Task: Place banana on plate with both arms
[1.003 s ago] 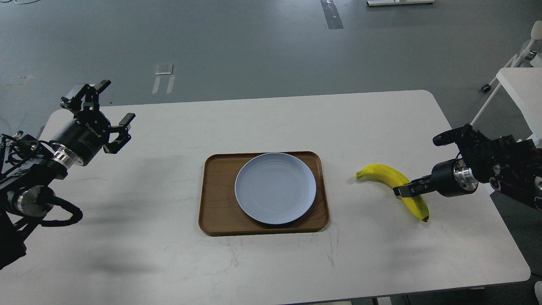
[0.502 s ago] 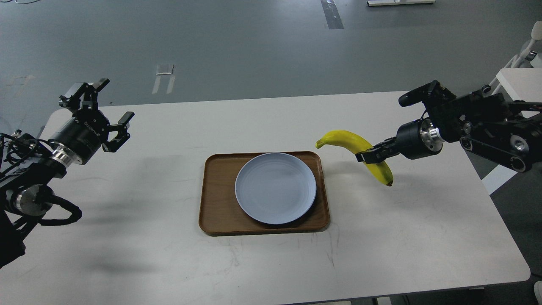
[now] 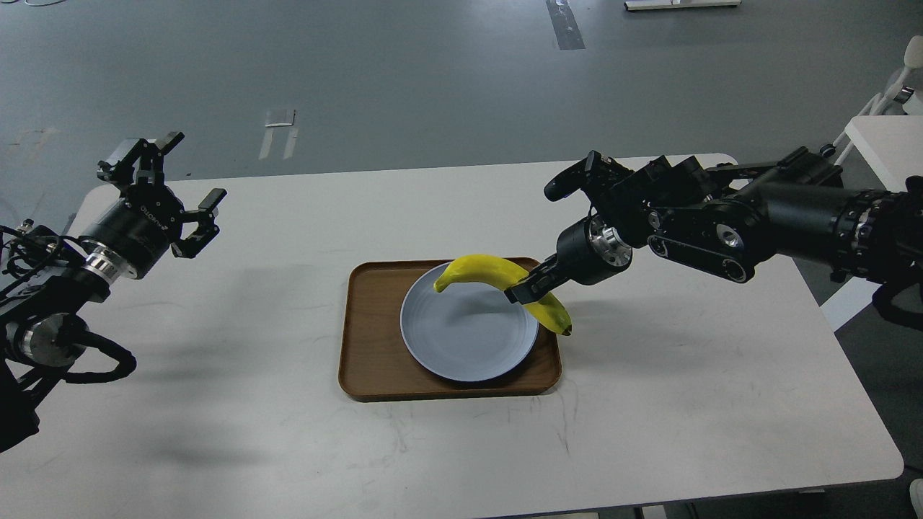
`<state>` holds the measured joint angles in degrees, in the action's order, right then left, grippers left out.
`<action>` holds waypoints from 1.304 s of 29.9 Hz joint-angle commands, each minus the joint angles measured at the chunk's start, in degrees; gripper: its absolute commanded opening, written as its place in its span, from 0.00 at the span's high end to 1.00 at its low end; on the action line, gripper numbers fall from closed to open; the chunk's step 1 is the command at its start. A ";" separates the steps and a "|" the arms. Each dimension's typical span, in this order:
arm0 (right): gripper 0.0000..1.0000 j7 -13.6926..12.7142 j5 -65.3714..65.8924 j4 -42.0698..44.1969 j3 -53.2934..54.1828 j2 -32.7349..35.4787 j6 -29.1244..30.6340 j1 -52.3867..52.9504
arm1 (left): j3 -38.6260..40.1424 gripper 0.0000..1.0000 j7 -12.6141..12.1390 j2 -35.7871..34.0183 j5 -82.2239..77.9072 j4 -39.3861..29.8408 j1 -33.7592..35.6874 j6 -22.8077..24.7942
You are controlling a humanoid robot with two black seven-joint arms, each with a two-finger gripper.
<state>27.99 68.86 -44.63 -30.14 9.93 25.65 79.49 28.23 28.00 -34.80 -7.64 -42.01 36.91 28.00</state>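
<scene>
My right gripper point(image 3: 525, 290) is shut on the yellow banana point(image 3: 484, 268) and holds it in the air over the right part of the pale blue-grey plate point(image 3: 461, 335). The banana's stem end points left over the plate, and its dark tip hangs past the plate's right rim. The banana's shadow falls on the plate. My left gripper point(image 3: 167, 186) is open and empty, raised above the table's far left corner, well away from the plate.
The plate lies in a brown wood-grain tray point(image 3: 371, 339) at the middle of the white table point(image 3: 670, 404). A white cart point(image 3: 883, 140) stands beyond the table's right end. Grey floor lies behind.
My right arm has lifted the banana off the table on the right and carried it left, to above the plate. The left arm has barely moved.
</scene>
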 commanded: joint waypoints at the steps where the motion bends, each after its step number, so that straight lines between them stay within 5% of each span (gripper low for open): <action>1: 0.83 0.01 -0.48 1.81 -0.09 -1.83 -0.16 -0.47 | -0.01 0.02 0.00 0.08 0.00 0.00 0.00 0.00; 12: 0.56 0.01 -4.97 5.34 -0.18 -6.24 -0.07 -2.41 | 0.25 0.02 0.00 -0.01 0.09 -0.09 0.09 0.00; 22: 0.02 0.01 -5.58 5.69 0.78 -4.75 -0.07 -2.58 | 0.51 0.02 0.00 0.08 0.09 -0.09 0.09 0.00; 32: 0.00 0.01 -27.09 5.34 15.45 7.47 -0.07 -3.37 | 0.51 0.02 0.00 0.08 0.00 -0.09 0.09 0.00; 39: 0.00 0.01 -51.16 4.90 32.47 14.68 -0.25 -19.07 | 0.51 0.02 0.00 1.22 0.00 0.00 0.00 0.00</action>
<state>28.01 25.93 -39.62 -5.36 23.10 25.38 67.32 28.75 28.00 -34.19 -7.63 -42.06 36.98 28.00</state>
